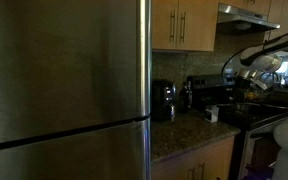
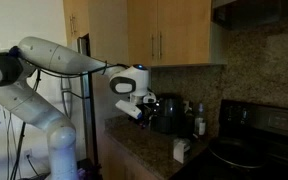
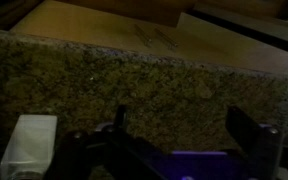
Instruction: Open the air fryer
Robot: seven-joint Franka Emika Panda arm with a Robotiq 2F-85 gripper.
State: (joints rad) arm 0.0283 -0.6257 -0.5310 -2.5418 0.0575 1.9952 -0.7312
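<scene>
the gripper [image 3: 184,140] is released, its 2 fingers [image 3: 254,135] spread wide with only the granite counter [image 3: 134,75] between them. a white box [image 3: 29,148] lies near 1 finger. in an exterior view the gripper hangs beside the air fryer [image 2: 169,112], clear of it. the fryer stands on the counter near the fridge [image 1: 64,80].

Steel fridge [image 1: 64,90], wood cabinets [image 2: 169,35], granite counter [image 3: 134,85], dim.
</scene>
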